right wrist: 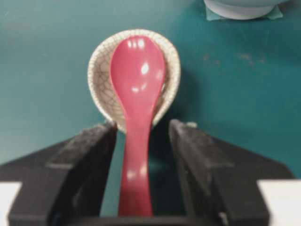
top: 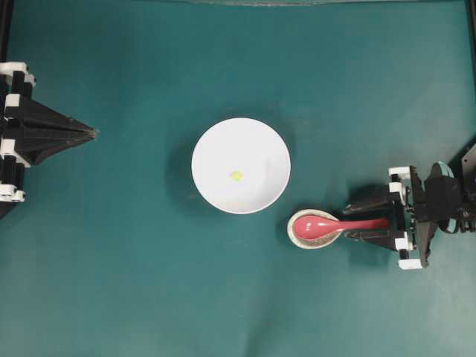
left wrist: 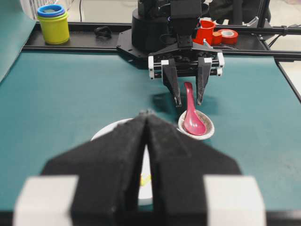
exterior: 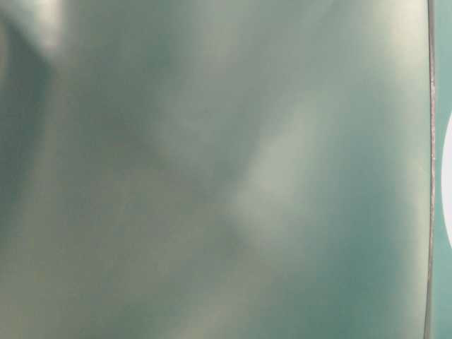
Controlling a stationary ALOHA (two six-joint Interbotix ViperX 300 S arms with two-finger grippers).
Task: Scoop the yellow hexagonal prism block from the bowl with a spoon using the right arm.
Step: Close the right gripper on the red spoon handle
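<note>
The white bowl (top: 256, 141) stands mid-table with the tiny yellow hexagonal prism block (top: 236, 175) inside it. The pink-red spoon (top: 327, 225) rests with its scoop in a small speckled dish (top: 297, 236), handle pointing right. My right gripper (top: 349, 222) is open and straddles the handle; in the right wrist view the spoon handle (right wrist: 136, 165) runs between the fingers (right wrist: 89, 150) with a gap on each side. My left gripper (top: 93, 132) is shut and empty at the far left. In the left wrist view its shut fingers (left wrist: 117, 160) cover most of the bowl (left wrist: 106, 132); the block (left wrist: 145, 179) peeks between them.
The speckled dish (right wrist: 99, 70) sits just right of and below the bowl's rim (right wrist: 240, 7). Stacked yellow and blue cups (left wrist: 53, 23), red containers (left wrist: 207, 30) and a tape roll (left wrist: 229, 35) stand behind the right arm's base, off the teal mat. The table-level view is blurred.
</note>
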